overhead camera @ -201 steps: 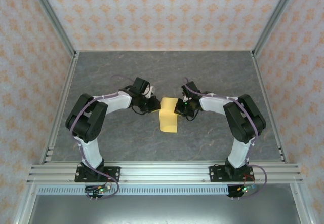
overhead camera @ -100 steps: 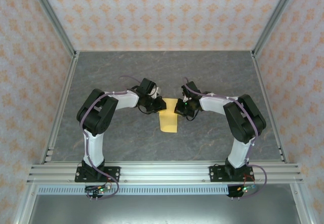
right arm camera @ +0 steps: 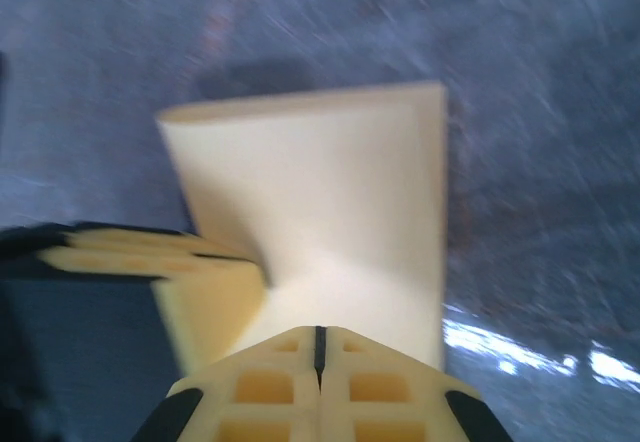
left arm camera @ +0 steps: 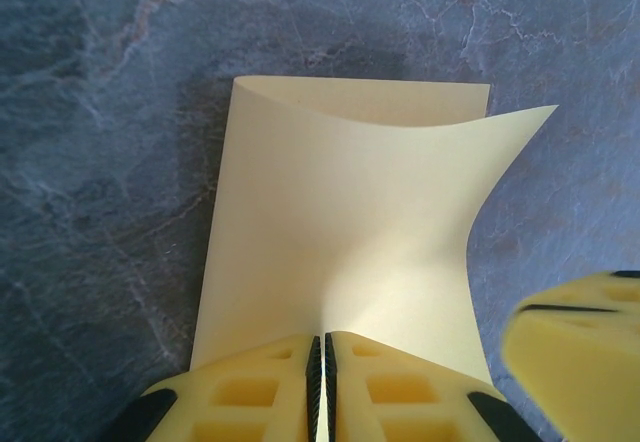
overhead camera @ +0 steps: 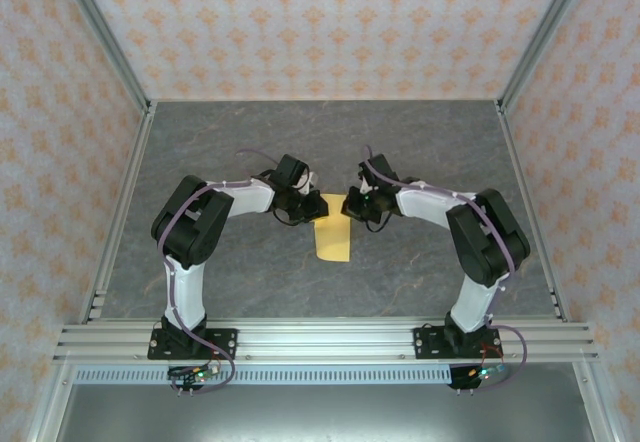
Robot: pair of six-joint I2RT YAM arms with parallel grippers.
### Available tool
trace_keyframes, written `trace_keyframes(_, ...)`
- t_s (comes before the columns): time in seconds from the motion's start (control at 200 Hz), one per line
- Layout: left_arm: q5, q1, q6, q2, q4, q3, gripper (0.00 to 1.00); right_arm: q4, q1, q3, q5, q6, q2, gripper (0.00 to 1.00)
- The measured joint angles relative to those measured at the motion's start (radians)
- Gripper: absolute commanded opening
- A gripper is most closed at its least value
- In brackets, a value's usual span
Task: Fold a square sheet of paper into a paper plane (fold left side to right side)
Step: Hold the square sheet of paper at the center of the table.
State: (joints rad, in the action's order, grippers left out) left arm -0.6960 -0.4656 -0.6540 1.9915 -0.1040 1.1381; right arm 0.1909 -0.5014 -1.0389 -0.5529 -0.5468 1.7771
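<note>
The square sheet of paper (overhead camera: 332, 240) lies folded double at the table's middle, pale yellow-orange. Its top layer bows upward in the left wrist view (left arm camera: 340, 222) and the right wrist view (right arm camera: 330, 192). My left gripper (overhead camera: 311, 204) (left arm camera: 320, 338) is at the paper's far left corner, shut on the lifted layer, which puckers toward its tips. My right gripper (overhead camera: 352, 205) (right arm camera: 320, 330) is shut at the far right corner, its tips against the paper; I cannot tell whether paper is pinched between them. Each gripper's finger shows in the other's wrist view (left arm camera: 585, 352) (right arm camera: 160, 262).
The grey marbled tabletop (overhead camera: 250, 142) stretches around the paper on all sides. Metal frame posts and patterned walls (overhead camera: 320, 22) border it, and an aluminium rail (overhead camera: 320, 340) runs along the near edge by the arm bases.
The left arm swung right, bringing its gripper to the paper's far left corner. The right gripper then shifted slightly away, and the paper's far end now looks drawn in under both grippers.
</note>
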Motion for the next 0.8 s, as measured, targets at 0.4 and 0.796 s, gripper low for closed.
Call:
trace_keyframes(0.4, 0.022, -0.008, 0.0, -0.002, -0.011, 0.006, 0.13, -0.056, 0.001, -0.128, -0.032, -0.001, 0.16, 0.0)
trace_keyframes(0.796, 0.039, -0.022, 0.002, -0.024, -0.018, -0.007, 0.16, 0.039, -0.002, -0.209, -0.011, 0.003, 0.23, 0.0)
